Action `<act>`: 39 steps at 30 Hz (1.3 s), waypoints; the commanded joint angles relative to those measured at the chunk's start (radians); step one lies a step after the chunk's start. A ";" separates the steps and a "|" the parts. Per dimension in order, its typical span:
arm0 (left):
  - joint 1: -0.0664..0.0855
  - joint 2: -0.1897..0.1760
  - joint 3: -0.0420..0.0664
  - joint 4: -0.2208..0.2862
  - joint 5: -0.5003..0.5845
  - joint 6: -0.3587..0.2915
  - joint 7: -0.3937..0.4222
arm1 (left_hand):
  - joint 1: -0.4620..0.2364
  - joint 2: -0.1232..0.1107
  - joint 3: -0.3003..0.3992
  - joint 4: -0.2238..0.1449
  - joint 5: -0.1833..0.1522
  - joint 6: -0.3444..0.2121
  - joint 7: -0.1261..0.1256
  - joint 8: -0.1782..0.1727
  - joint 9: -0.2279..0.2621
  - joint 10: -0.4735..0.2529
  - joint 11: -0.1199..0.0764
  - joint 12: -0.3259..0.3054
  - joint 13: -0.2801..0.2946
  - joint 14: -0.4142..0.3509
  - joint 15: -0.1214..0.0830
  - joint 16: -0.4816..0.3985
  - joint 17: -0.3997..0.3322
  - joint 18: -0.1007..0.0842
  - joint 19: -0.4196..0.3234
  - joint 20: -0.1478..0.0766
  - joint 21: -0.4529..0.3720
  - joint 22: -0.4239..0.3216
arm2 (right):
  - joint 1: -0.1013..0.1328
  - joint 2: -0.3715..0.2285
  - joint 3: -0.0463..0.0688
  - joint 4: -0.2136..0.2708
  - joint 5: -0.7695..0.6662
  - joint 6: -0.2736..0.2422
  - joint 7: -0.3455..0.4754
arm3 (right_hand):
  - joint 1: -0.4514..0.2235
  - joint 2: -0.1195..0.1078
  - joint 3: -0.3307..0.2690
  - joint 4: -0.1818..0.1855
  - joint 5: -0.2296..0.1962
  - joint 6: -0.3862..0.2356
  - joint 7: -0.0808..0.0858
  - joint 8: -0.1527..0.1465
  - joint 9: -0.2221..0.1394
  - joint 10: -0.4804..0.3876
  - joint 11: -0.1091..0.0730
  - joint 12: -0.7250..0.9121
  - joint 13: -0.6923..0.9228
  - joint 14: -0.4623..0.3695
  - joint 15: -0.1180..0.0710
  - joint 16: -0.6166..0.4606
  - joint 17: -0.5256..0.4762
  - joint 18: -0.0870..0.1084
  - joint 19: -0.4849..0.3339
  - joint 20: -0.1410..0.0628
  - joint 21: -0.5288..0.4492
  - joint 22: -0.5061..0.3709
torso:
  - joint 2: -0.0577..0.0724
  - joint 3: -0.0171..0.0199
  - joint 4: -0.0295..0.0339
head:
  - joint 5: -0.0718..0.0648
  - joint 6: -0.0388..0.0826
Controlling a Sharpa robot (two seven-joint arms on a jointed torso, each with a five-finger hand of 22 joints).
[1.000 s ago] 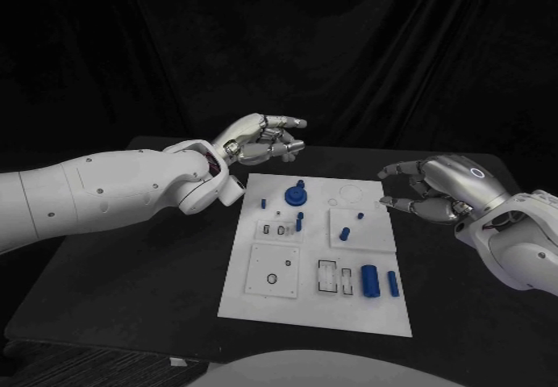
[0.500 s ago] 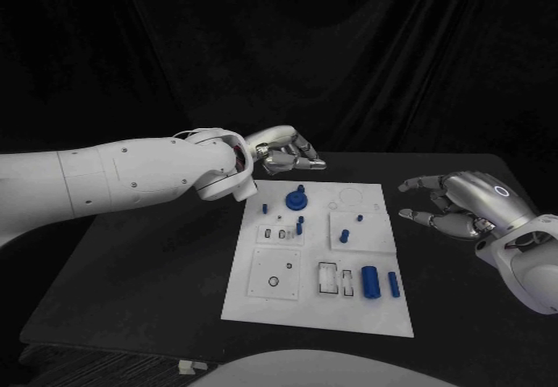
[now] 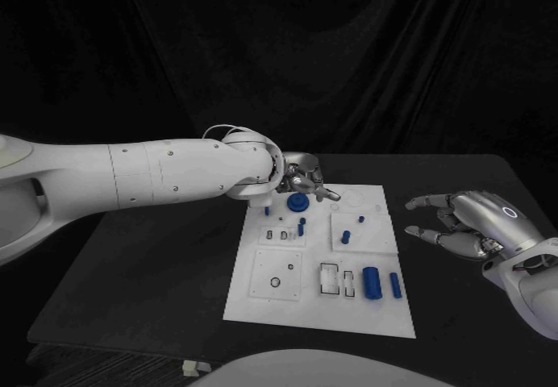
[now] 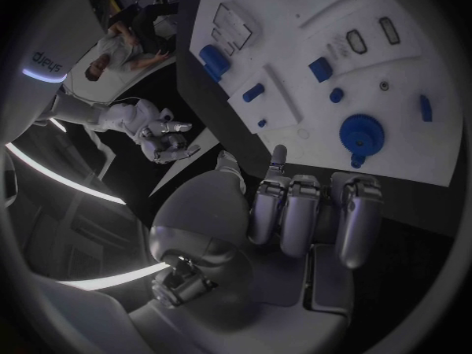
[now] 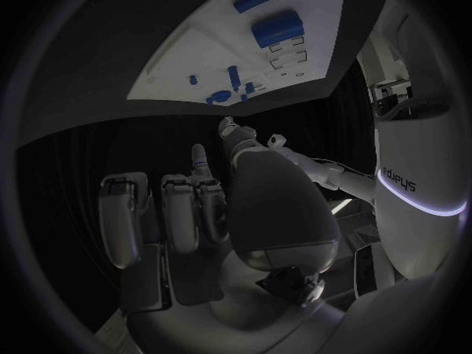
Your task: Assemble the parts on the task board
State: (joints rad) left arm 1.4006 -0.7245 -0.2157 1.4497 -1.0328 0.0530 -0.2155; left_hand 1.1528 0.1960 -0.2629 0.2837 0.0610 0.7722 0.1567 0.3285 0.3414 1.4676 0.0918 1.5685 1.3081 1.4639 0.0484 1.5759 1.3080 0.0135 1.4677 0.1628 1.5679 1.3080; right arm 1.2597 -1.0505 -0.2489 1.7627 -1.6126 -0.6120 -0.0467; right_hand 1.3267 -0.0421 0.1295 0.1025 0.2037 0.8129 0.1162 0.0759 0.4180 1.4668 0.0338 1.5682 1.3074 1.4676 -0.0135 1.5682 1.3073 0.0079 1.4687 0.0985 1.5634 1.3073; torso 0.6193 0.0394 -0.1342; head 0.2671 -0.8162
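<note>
The left hand [image 3: 305, 179], empty, fingers curled, hovers above the blue round part [image 3: 297, 200], seemingly poised to grasp, while the right hand [image 3: 471, 223] waits open beside the task board [image 3: 291, 306].

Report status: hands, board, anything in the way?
Left hand empty, over the board's far edge by the round blue part. Right hand open, off the board to its side. Nothing blocking.
</note>
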 commanded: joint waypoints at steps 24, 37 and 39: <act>-0.005 0.078 0.001 -0.031 -0.171 0.053 -0.320 | -0.072 -0.049 0.071 -0.050 0.019 0.029 -0.098 0.326 0.641 0.103 -0.097 0.002 0.263 0.107 -0.096 -0.005 0.263 -0.014 0.103 -0.097 0.003 0.263 | -0.019 0.000 0.001 -0.021 -0.006 0.020 -0.038 | -0.010 0.005 -0.004 0.030 0.006 0.026 0.001 0.005 -0.006 0.104 -0.001 0.003 0.263 0.103 -0.007 0.003 0.263 -0.007 0.100 -0.007 0.005 0.262 | 0.003 -0.0013 -0.0116 | 0.004 -0.056; -0.005 0.030 0.001 -0.002 -0.176 0.122 -0.378 | -0.087 -0.046 0.079 -0.046 0.020 0.080 -0.112 0.309 0.671 0.103 -0.109 0.002 0.263 0.107 -0.107 -0.005 0.263 -0.014 0.103 -0.106 0.003 0.263 | -0.024 -0.004 0.001 -0.022 -0.006 0.048 -0.050 | -0.014 0.010 -0.004 0.038 0.008 0.031 0.002 0.005 -0.008 0.104 -0.001 0.003 0.263 0.103 -0.007 0.003 0.263 -0.006 0.098 -0.007 0.003 0.261 | 0.002 -0.0006 -0.0093 | 0.003 -0.056; -0.005 0.021 0.001 0.006 -0.176 0.117 -0.378 | -0.094 -0.046 0.081 -0.044 0.019 0.099 -0.114 0.268 0.659 0.103 -0.111 0.002 0.263 0.107 -0.109 -0.005 0.263 -0.014 0.103 -0.110 0.003 0.263 | -0.025 -0.003 0.001 -0.023 -0.006 0.051 -0.051 | -0.015 0.011 -0.004 0.039 0.008 0.032 0.002 0.005 -0.008 0.104 -0.001 0.003 0.263 0.103 -0.007 0.003 0.263 -0.007 0.098 -0.007 0.003 0.262 | 0.001 -0.0007 -0.0101 | 0.003 -0.056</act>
State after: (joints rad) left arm 1.3974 -0.7022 -0.2154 1.4491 -1.2003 0.1505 -0.5775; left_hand 1.0655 0.1504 -0.1868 0.2385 0.0768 0.8652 0.0431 0.6079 1.0054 1.4668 -0.0123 1.5683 1.3078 1.4652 -0.0538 1.5759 1.3076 0.0138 1.4658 0.0602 1.5678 1.3077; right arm 1.2372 -1.0523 -0.2488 1.7399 -1.6127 -0.5795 -0.0734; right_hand 1.3180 -0.0336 0.1256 0.1338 0.2084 0.8378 0.1197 0.0774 0.4105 1.4668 0.0338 1.5682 1.3074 1.4676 -0.0134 1.5682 1.3073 0.0079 1.4687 0.0985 1.5634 1.3078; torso 0.6211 0.0385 -0.1443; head 0.2706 -0.8727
